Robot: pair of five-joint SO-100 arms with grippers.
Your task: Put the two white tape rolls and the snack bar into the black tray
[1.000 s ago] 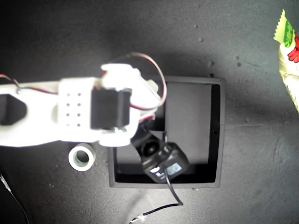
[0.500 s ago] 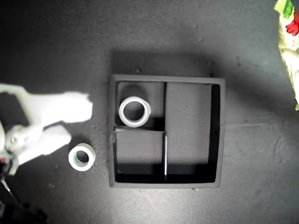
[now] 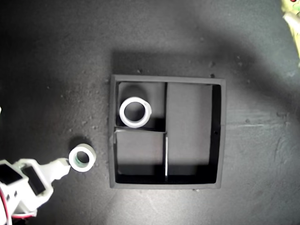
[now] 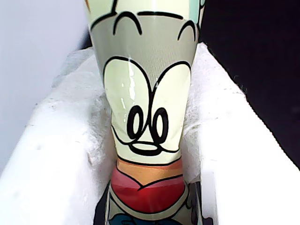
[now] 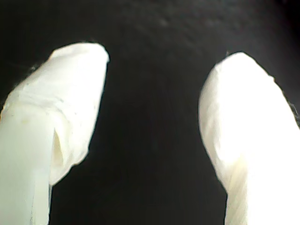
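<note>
- Exterior view: the black tray [image 3: 220, 136] lies about in the middle of the dark tabletop [image 3: 56, 56]. The all-white tape roll [image 3: 135, 112] is already in one small compartment, the one nearer the far edge of the tabletop as this view shows it. The other small compartment and the long one have nothing in them.
- The smaller tape roll w/ greenish inner rim [image 3: 82, 158] is on the tabletop just beside the tray's outer wall, on the exterior view's left.
- A white arm [image 3: 28, 185] comes in at the near corner on the exterior view's left; its tip is touching or almost touching this roll, I cannot tell which. Which arm it is I cannot tell for sure.
- Only a small pale scrap [image 3: 290, 7] shows at the far corner on the exterior view's right; too little to name.
- First wrist view: my first gripper [image 4: 147, 140] is pinching the snack bar [image 4: 145, 93]; the cartoon wrapper sits between the white padded jaws, w/ both sides pressed on it.
- Second wrist view: my second gripper [image 5: 152, 131] is spread wide, nothing between the fingers [image 5: 75, 103], only dark tabletop under.
- Step, as I judge: one roll done, the second roll is next, the bar is held and waits for the long compartment.
- Next move calls for the spread jaws to go around the small roll's rim, then close, lift, and carry it over the tray wall to the free small compartment.
</note>
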